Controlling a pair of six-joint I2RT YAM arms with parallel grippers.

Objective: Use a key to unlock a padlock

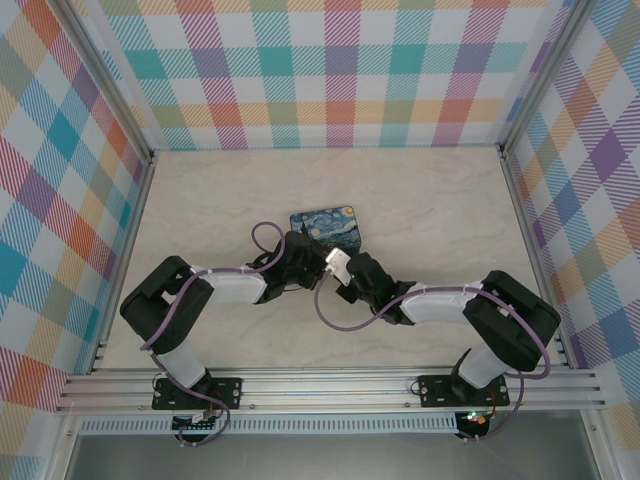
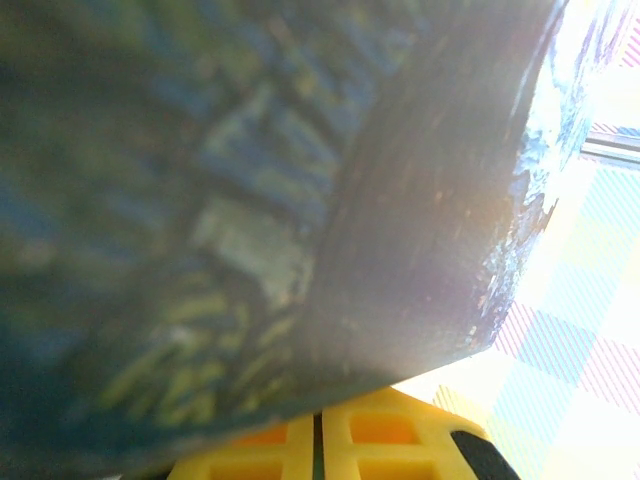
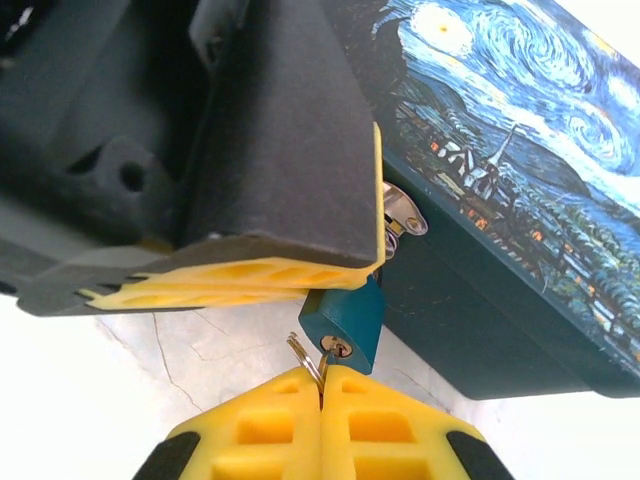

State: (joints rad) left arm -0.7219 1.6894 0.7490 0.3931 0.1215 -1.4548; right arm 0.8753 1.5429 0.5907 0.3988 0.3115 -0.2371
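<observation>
On your table (image 1: 200, 200), the box (image 1: 325, 225) sits mid-frame in the top view, just above both tools. In the right wrist view, the padlock (image 3: 343, 318) hangs at centre. The box is to its right, the left tool (image 3: 362, 275) above, and the key (image 3: 327, 358) and right tool (image 3: 322, 390) below.

Plaid walls (image 1: 340, 70), pale marbled tabletop (image 1: 430, 200)

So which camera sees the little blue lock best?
The right wrist camera: the padlock is sharp and close beside the box, key in its keyhole. From the top, the arms cover that spot. The left wrist camera is blurry, pressed against the box.
</observation>
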